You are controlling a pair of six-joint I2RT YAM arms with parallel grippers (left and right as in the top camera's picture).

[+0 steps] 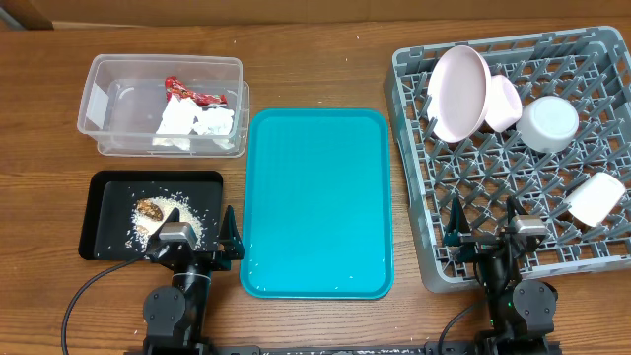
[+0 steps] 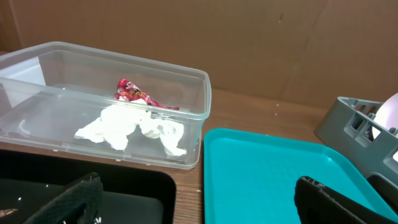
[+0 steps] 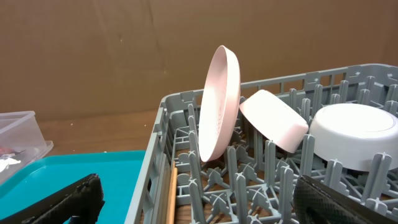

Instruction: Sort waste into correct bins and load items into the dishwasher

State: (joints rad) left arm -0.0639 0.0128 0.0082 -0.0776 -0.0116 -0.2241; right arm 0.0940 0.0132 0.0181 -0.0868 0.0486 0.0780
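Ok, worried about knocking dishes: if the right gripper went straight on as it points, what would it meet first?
Likely the pink plate standing on edge in the dish rack, nearly dead ahead of the open right gripper. Travelling low, the rack's pegs might come first; depth is unclear.
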